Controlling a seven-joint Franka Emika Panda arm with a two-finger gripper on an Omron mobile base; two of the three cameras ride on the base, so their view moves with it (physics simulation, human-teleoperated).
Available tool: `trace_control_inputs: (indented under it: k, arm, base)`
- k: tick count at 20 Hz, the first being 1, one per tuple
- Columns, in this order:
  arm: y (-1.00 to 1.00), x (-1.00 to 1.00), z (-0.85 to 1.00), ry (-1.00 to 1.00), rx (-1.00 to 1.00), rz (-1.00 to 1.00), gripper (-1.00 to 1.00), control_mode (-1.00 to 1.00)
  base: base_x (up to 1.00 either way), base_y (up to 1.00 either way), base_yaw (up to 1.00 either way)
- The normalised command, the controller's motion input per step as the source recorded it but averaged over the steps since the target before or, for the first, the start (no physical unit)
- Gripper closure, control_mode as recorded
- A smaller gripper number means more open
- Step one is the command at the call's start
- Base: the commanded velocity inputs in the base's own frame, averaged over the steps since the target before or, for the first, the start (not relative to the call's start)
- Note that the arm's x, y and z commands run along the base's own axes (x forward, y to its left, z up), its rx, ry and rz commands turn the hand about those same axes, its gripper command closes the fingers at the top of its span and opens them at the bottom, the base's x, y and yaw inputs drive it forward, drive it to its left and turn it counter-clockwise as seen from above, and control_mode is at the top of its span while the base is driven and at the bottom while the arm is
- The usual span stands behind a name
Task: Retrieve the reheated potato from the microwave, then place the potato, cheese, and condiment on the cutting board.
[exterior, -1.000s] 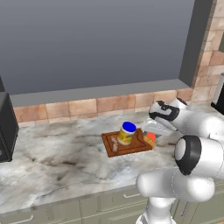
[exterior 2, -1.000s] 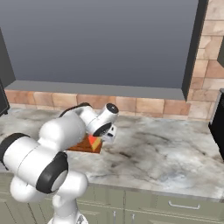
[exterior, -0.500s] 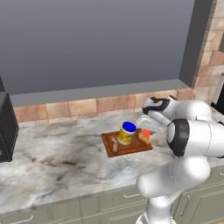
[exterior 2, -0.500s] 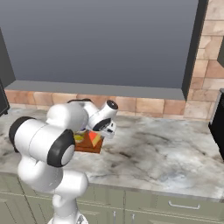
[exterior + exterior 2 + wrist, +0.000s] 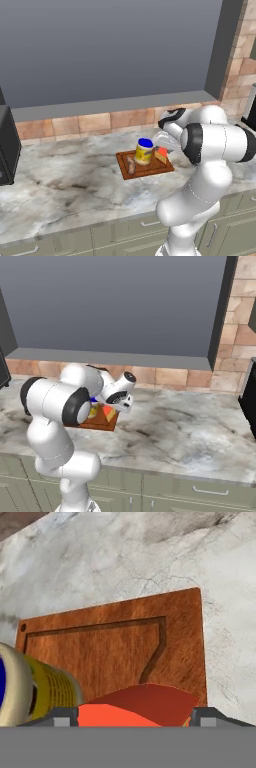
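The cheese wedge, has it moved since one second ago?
Yes. The cheese was already over the right end of the cutting board a second ago; now it sits over that end, closer to the condiment.

The arm (image 5: 210, 150) is showing as a chain of rounded, glossy white shells, each bulging like a smooth capsule and catching soft grey shading along its undersides. Dark charcoal bands are ringing the joints, the widest one wrapping the fat elbow segment (image 5: 75, 406). A round black disc is capping the end of the wrist link (image 5: 129, 376). The hand (image 5: 169, 120) is appearing as a white block trimmed in black. The fingers (image 5: 61, 718) are showing as small grey squared tips.
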Motion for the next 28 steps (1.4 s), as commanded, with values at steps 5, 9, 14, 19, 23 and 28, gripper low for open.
trace_control_inputs:
  k: [5,9,14,19,23,28]
  arm:
    - [0.14,0.18,-0.13,0.02,0.05,0.00,1.00,-1.00]
    - [0.11,-0.27,-0.29,0.04,0.00,0.00,1.00,-1.00]
    - [0.09,-0.17,-0.28,0.02,0.00,0.00,1.00,-1.00]
    - [0.13,-0.01,-0.24,0.01,0.00,0.00,1.00,-1.00]
    - [0.10,-0.03,-0.24,0.01,0.02,0.00,-1.00,-1.00]
    - [0.02,-0.02,-0.10,0.01,0.03,0.00,-1.00,-1.00]
  base:
    - [0.00,0.00,0.00]
    - [0.00,0.00,0.00]
    - [0.00,0.00,0.00]
    - [0.00,0.00,0.00]
    - [0.00,0.00,0.00]
    - [0.00,0.00,0.00]
